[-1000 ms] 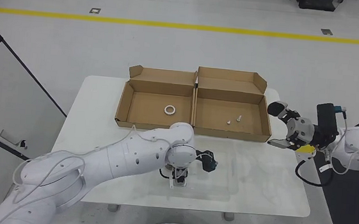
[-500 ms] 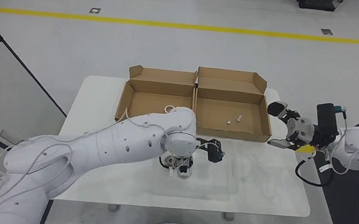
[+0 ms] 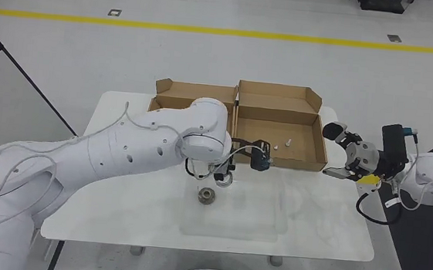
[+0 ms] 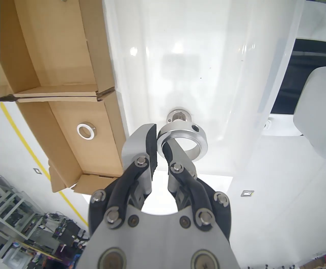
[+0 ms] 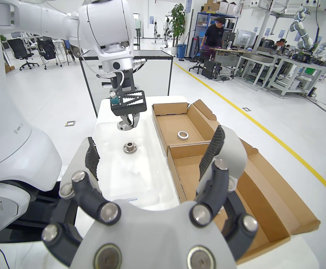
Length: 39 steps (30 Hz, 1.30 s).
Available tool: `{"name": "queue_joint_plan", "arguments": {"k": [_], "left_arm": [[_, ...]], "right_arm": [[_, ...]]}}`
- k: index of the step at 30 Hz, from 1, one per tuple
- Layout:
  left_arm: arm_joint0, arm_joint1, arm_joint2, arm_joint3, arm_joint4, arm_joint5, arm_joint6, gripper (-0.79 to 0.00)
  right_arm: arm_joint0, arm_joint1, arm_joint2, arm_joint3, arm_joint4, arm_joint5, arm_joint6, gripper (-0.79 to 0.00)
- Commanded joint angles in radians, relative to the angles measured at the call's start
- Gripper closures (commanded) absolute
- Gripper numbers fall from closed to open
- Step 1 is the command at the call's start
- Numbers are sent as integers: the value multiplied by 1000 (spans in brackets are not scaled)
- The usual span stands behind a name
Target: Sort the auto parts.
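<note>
My left gripper (image 4: 159,142) is shut on a silver ring collar (image 4: 182,140), one finger inside the ring and one outside. It hangs above the table just in front of the cardboard boxes (image 3: 223,180). Below it a flanged metal hub (image 3: 206,195) (image 4: 179,117) (image 5: 130,147) sits on the table. A second silver ring (image 4: 86,131) (image 5: 183,135) lies in the left box (image 3: 152,125). Small white parts (image 3: 284,145) lie in the right box (image 3: 318,144). My right gripper (image 3: 331,152) (image 5: 155,145) stands open and empty off the right box's right end.
The white table (image 3: 117,204) carries a shallow clear tray (image 3: 263,216) under the hub. Both boxes have their lids folded back at the far side. A black-framed stand (image 3: 16,117) is off the table's left.
My left arm has risen from the tray and swung toward the boxes with the ring collar in its grip, uncovering the hub. The right arm has kept still.
</note>
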Motion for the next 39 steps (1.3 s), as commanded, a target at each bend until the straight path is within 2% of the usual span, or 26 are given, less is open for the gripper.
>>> {"name": "queue_joint_plan", "arguments": {"k": [1,10,17,27,32,39], "left_arm": [[-2,15,-16,-8,2,-21,21,0],[72,101,-162,-37,36,-186,215,0],[150,169,-273,-51,121,-300,308,0],[197,236,-391,-27,128,-434,435,0],[257,259,-462,9,86,-567,599,0],[345,294,-525,-18,113,-577,849,0]], "right_arm": [[0,0,0,0,0,0,-1,-785],[0,0,0,0,0,0,-1,-785],[0,0,0,0,0,0,-1,-785],[0,0,0,0,0,0,-1,-785],[0,0,0,0,0,0,-1,-785],[0,0,0,0,0,0,-1,-785]]}}
